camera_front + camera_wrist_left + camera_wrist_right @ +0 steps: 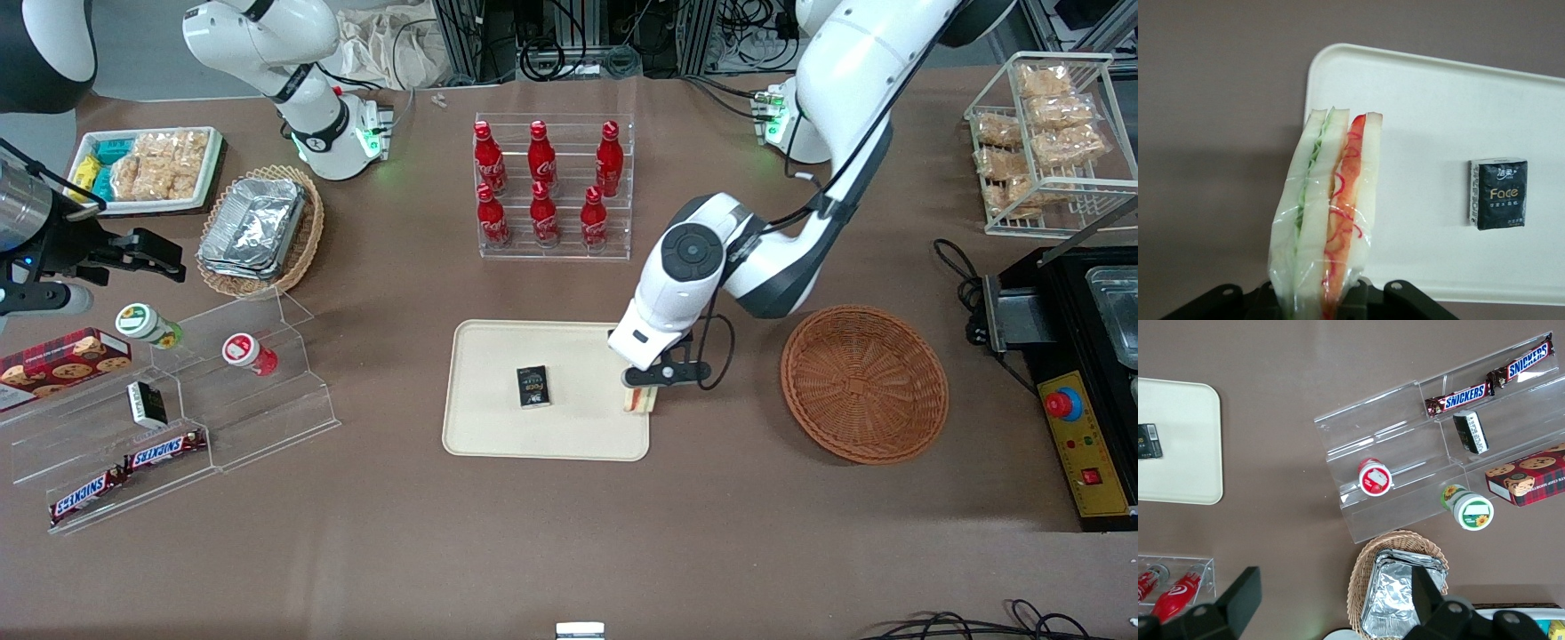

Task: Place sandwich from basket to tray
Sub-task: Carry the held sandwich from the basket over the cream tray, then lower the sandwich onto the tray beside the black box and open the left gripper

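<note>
The gripper [653, 380] clamps the sandwich [1328, 220] over the tray [498, 427] edge nearest the basket [864, 384], which looks empty. The carry is nearly done; lowering and release remain. Whether the sandwich touches the tray is unclear.

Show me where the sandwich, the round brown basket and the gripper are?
sandwich [1328, 220]: left wrist view, on its wrapped bread face.
basket [864, 382]: front view, on its bare woven floor.
gripper [642, 384]: front view, between its fingertips, over the tray's edge.
</note>
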Tool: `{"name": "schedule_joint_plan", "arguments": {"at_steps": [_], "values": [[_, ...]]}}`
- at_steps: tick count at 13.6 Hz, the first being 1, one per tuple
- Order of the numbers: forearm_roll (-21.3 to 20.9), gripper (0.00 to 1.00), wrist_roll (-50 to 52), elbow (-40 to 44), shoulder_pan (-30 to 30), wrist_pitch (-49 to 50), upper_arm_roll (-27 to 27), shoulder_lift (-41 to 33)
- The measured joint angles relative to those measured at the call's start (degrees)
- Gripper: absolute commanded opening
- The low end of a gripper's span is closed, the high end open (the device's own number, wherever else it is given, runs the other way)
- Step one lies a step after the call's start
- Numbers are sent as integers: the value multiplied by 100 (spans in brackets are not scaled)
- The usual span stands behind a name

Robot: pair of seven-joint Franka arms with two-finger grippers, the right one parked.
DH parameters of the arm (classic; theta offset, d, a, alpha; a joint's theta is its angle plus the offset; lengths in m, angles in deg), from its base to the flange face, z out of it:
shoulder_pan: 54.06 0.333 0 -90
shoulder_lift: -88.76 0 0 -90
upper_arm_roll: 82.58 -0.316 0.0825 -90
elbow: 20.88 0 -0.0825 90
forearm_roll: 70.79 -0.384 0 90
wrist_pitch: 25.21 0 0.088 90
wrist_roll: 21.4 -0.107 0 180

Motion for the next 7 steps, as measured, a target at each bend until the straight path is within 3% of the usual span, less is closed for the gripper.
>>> {"name": "schedule_joint_plan", "arguments": {"at_steps": [2, 3, 4, 5, 7], "values": [[-146, 30, -4, 5, -40, -410, -1, 287], [-248, 35, -6, 10, -39, -559, -5, 407], [-332, 56, -7, 14, -39, -646, -10, 512], [-389, 99, -15, 22, -39, -681, -12, 610], [-472, 100, -23, 45, -39, -717, -13, 740]]}}
